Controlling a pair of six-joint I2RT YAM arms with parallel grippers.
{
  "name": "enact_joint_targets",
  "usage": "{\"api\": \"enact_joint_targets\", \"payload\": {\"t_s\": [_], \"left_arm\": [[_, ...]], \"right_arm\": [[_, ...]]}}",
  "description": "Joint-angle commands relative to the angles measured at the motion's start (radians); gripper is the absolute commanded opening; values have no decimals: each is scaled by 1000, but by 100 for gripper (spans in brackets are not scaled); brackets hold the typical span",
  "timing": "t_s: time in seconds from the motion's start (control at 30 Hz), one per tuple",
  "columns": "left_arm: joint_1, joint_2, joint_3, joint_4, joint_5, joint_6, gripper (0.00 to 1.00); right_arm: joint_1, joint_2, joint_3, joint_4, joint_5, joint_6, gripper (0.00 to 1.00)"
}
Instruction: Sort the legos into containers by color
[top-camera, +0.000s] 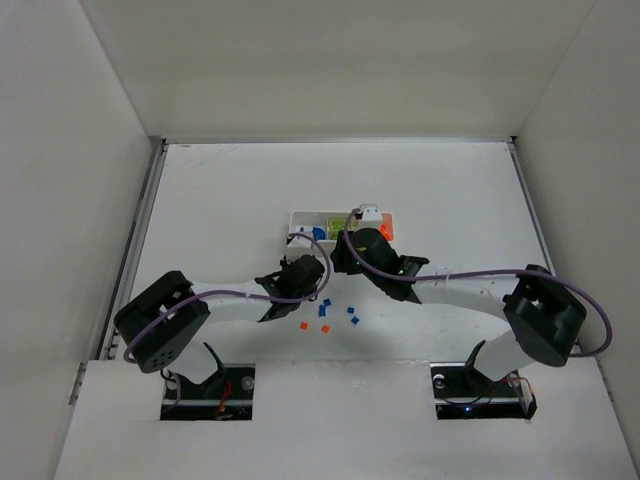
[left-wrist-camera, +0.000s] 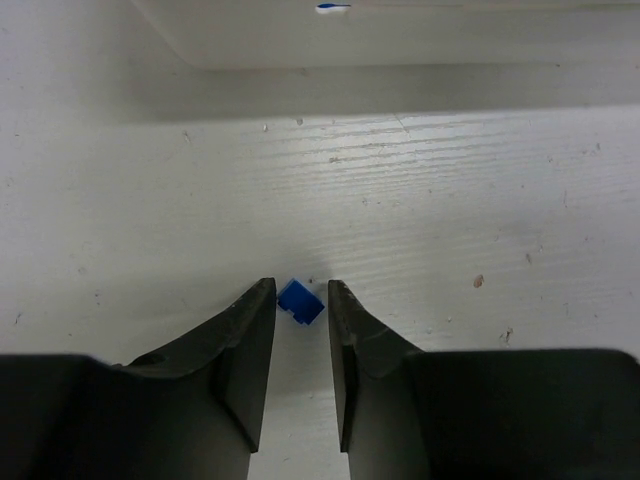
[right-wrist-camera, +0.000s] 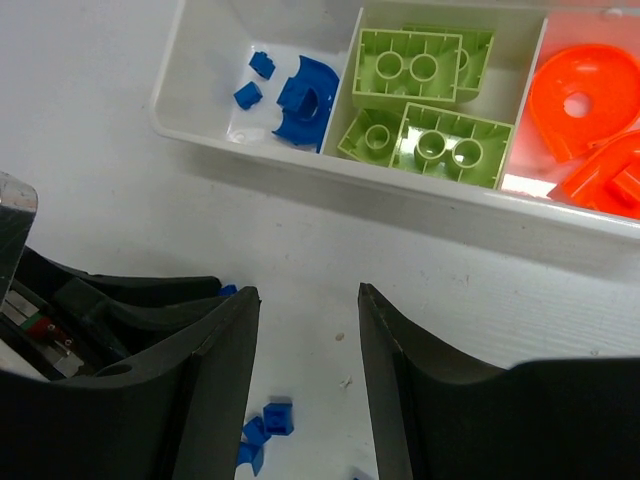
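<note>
The white tray (right-wrist-camera: 200, 140) holds blue pieces (right-wrist-camera: 300, 95) in its left compartment, lime green bricks (right-wrist-camera: 420, 100) in the middle and orange pieces (right-wrist-camera: 590, 120) in the right. It also shows in the top view (top-camera: 300, 217). My left gripper (left-wrist-camera: 300, 290) is open, low on the table, its jaws closely flanking a small blue lego (left-wrist-camera: 300, 301) at the tips. My right gripper (right-wrist-camera: 307, 293) is open and empty, just in front of the tray. In the top view the left gripper (top-camera: 306, 266) and right gripper (top-camera: 347, 250) sit side by side near the tray.
Loose blue legos (top-camera: 349, 311) and orange legos (top-camera: 303, 326) lie on the table nearer the arm bases. Some blue ones (right-wrist-camera: 270, 420) show under my right gripper. The left gripper's body (right-wrist-camera: 120, 310) is close at its left. White walls enclose the table.
</note>
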Motion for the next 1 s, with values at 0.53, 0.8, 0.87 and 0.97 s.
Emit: {"api": "enact_joint_targets", "payload": {"t_s": [0.53, 0.8, 0.87, 0.97], "left_arm": [[-39, -87, 42, -95, -20, 6, 16], [4, -182, 73, -119, -15, 7, 16], [32, -190, 97, -119, -4, 14, 16], [73, -170, 149, -102, 13, 32, 17]], "right_arm": [[-21, -82, -82, 88, 6, 22, 52], [-21, -121, -117, 89, 6, 22, 51], [-18, -150, -136, 80, 6, 23, 51], [-16, -184, -171, 71, 6, 29, 50]]}}
